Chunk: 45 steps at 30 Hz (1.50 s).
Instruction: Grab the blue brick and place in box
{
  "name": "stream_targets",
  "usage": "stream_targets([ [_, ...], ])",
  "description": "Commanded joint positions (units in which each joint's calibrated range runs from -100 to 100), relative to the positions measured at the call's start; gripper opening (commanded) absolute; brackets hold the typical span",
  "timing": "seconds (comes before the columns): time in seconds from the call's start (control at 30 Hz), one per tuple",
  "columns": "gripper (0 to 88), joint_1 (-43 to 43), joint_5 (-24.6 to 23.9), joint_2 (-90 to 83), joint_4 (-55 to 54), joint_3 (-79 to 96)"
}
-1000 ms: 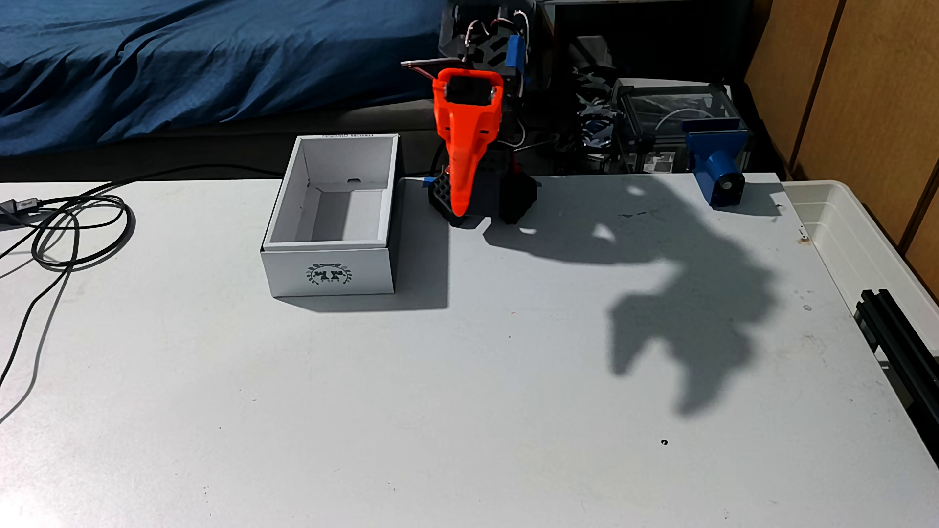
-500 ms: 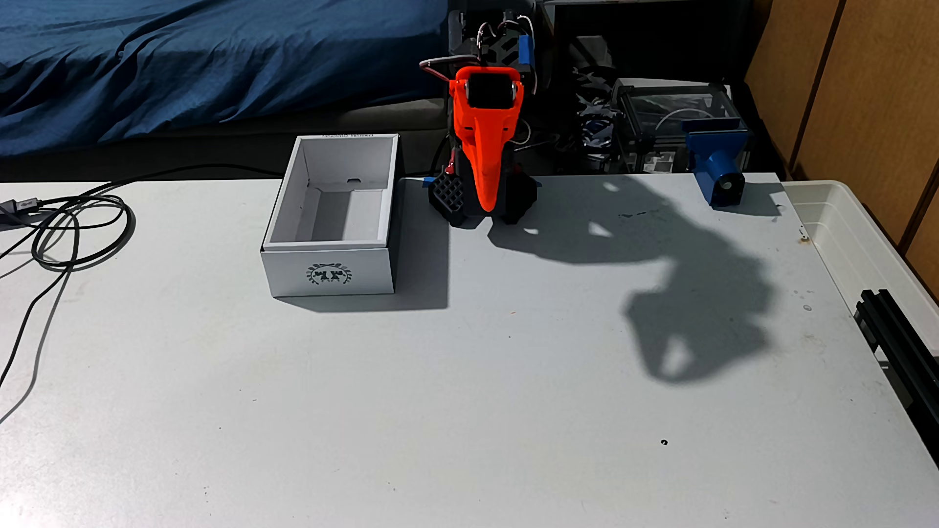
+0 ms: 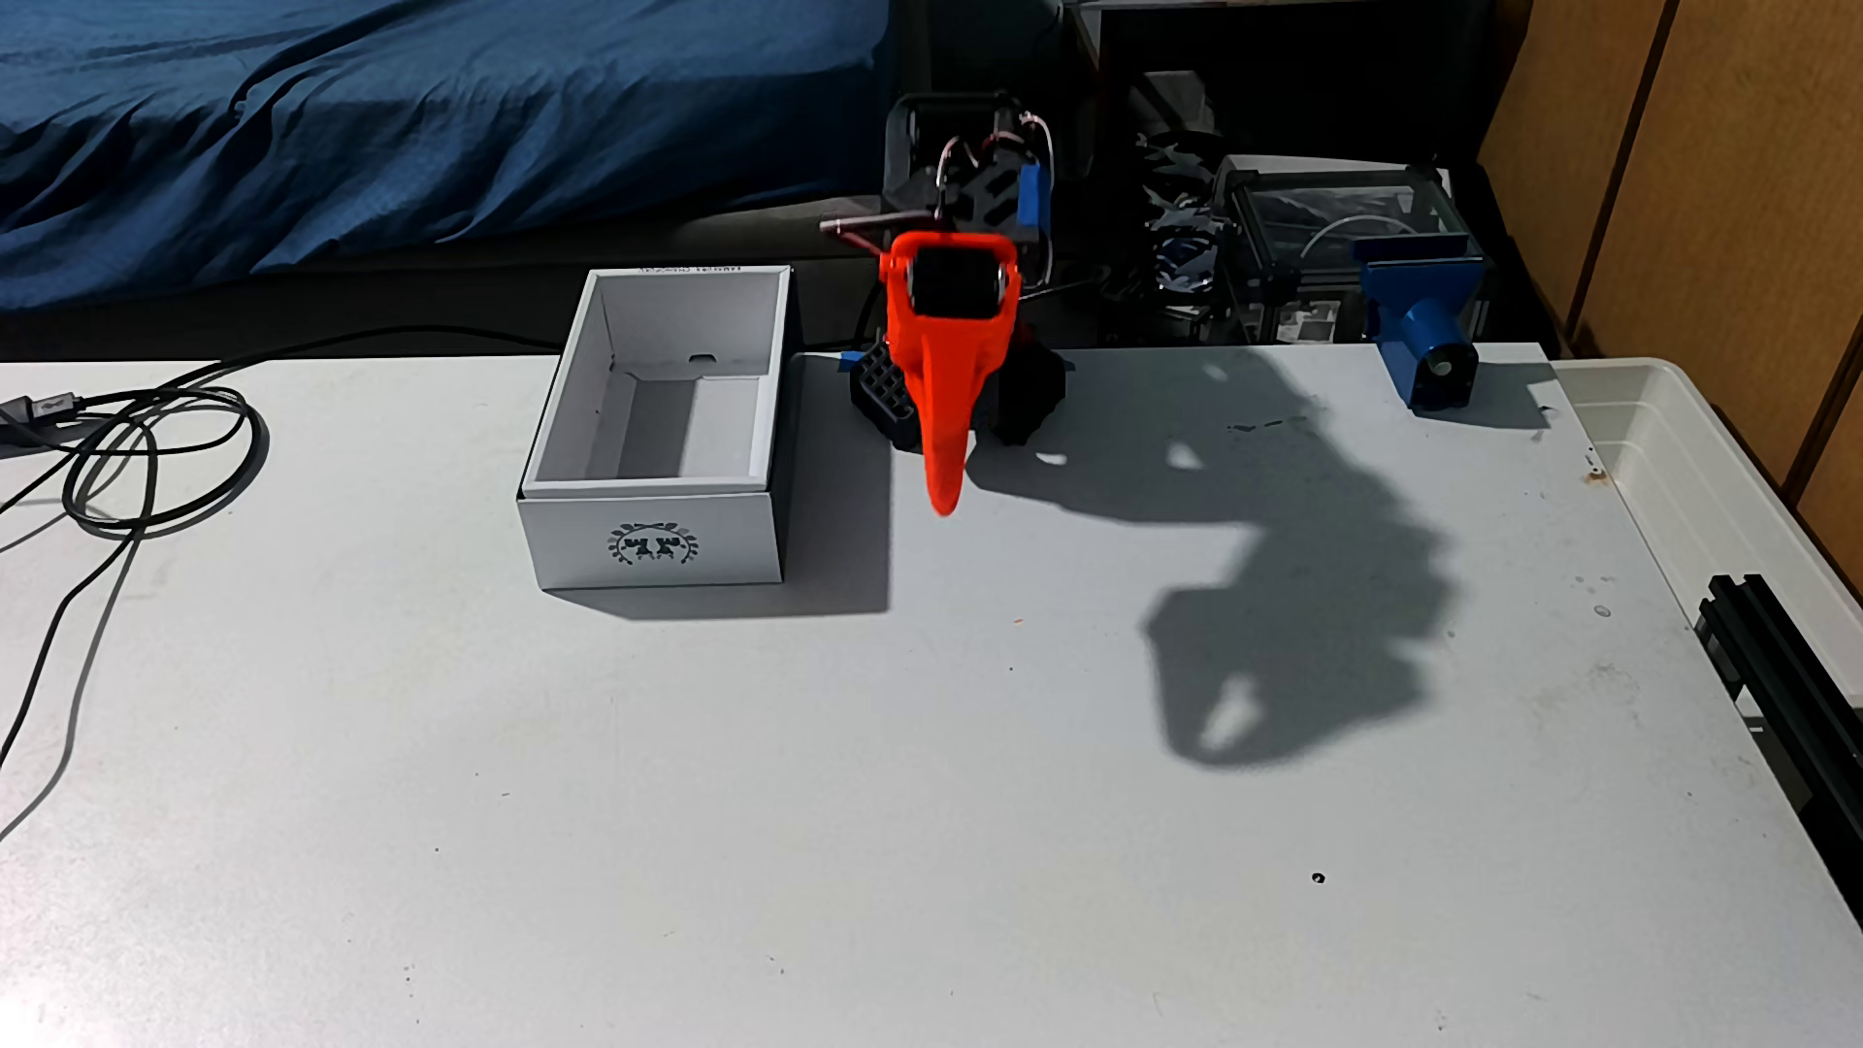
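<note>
The white box (image 3: 731, 534), with a dark wreath emblem on its near short side, stands open-topped at the back left of the table. The part of its inside that shows is bare; the near wall hides the front of its floor. The blue brick is out of view. My orange gripper (image 3: 945, 504) reaches toward the camera, tilted slightly down, just right of the box, above the table in front of the black arm base (image 3: 887, 388). I see it edge-on with nothing showing in it. Its shadow (image 3: 1300, 655) on the table shows the tips together.
Black cables (image 3: 151, 464) lie coiled at the table's left edge. A blue cylinder-fronted device (image 3: 1421, 333) sits at the back right, and beside it a translucent tub (image 3: 1694, 474) and a black rail (image 3: 1784, 665) line the right edge.
The gripper dropped lower and toward the camera. Its shadow went from spread jaws to jaws together.
</note>
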Motion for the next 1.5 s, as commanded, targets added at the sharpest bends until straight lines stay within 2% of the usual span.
stream_targets([
  [0.0, 0.8, 0.95, 0.24, -0.59, -5.22, 2.88],
  [0.27, 0.8, 0.51, 0.18, -0.59, -7.28, 5.19],
  [0.73, 0.8, -4.99, 0.24, -0.59, 8.48, 5.19],
  [1.47, 0.8, -5.21, 0.18, -0.59, 8.74, 5.19],
])
